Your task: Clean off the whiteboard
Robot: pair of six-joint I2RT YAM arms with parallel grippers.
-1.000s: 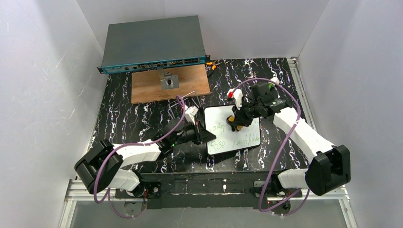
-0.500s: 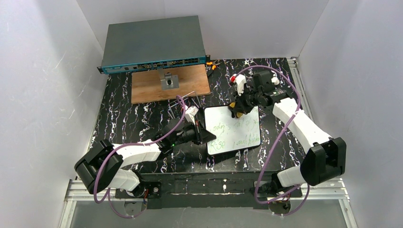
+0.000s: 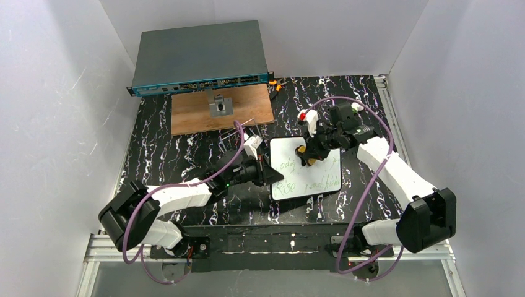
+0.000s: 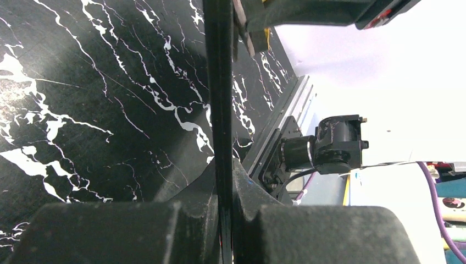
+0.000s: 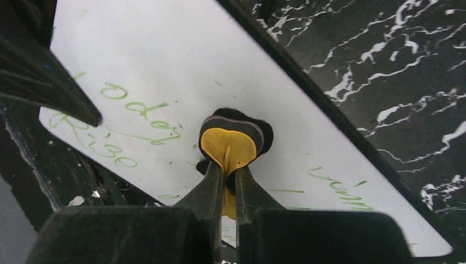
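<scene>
- Held up above black marbled table, right of ctr: whiteboard.
- Pinched at its left edge by left gripper, jaws clamped tight on the rim.
- Squeezed betw. fingers of right gripper: yellow-black eraser, pad pressed on board's mid area.
- Left & lower right of eraser: green writing.

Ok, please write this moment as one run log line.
phase: erasing | left gripper: shut on whiteboard edge | right gripper: shut on eraser, eraser on whiteboard | green writing: partly left
</scene>
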